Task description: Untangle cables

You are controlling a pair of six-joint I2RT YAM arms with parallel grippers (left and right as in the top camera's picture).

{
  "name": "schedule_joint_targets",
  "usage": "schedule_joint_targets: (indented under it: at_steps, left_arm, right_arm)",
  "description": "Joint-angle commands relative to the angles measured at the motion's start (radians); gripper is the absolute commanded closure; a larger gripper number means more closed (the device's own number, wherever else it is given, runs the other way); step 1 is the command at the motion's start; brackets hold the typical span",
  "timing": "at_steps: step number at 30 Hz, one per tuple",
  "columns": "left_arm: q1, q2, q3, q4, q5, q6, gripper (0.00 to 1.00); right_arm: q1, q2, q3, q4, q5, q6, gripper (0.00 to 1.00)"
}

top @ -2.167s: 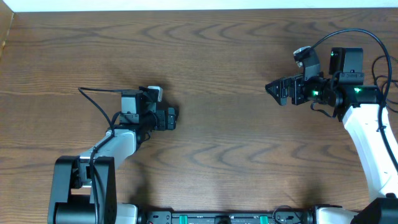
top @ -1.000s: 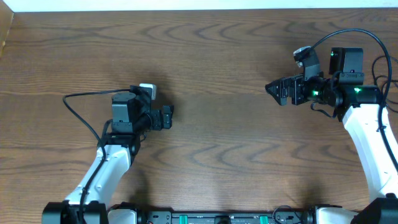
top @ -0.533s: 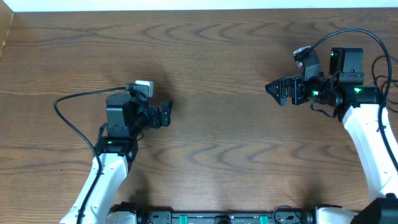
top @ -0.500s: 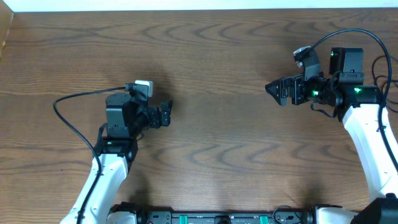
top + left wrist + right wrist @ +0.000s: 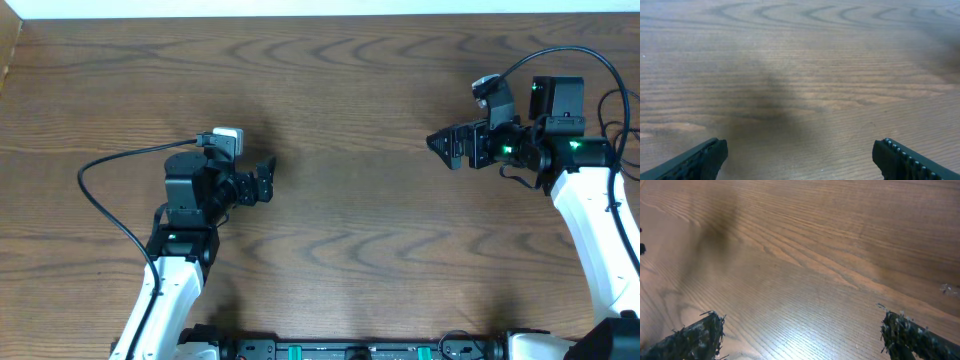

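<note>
No cables show in either wrist view; only bare wood lies under both arms. My left gripper [image 5: 264, 181] hovers left of the table's middle, pointing right and open. In the left wrist view, its gripper [image 5: 800, 160] has both black fingertips [image 5: 700, 157] far apart over bare wood grain, with nothing between them. My right gripper [image 5: 441, 145] is at the right side, pointing left and open. The right wrist view shows that gripper [image 5: 802, 335] with frayed dark fingertips [image 5: 902, 330] spread wide, again over bare wood.
The wooden table [image 5: 350, 80] ends at a white strip along the back. Thick black wires loop from each arm, one out to the left [image 5: 95, 190] and one arching over the right arm [image 5: 560, 55]. The arm bases stand at the front edge.
My left arm has swung back to the left, its gripper shifting slightly left and up and its wire loop spreading further left. The right arm has not moved.
</note>
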Motion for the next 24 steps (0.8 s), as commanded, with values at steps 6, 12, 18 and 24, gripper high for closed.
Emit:
schedule_joint_targets:
  at_steps: [6,12,18,24]
  left_arm:
    - [0.005,-0.093,0.0,0.0,-0.006,-0.012,0.03]
    - [0.005,-0.124,0.0,0.0,-0.006,-0.012,0.03]
    - [0.005,-0.156,0.0,-0.033,-0.011,-0.011,0.03]
    - [0.005,-0.19,0.0,-0.199,-0.032,-0.012,0.03]
  right_arm:
    - [0.005,-0.001,0.0,-0.002,-0.009,0.006,0.01]
    - [0.005,-0.001,0.0,-0.002,-0.009,0.006,0.01]
    - [0.005,-0.001,0.0,-0.002,-0.009,0.006,0.01]
    - [0.005,-0.001,0.0,-0.002,-0.009,0.006,0.01]
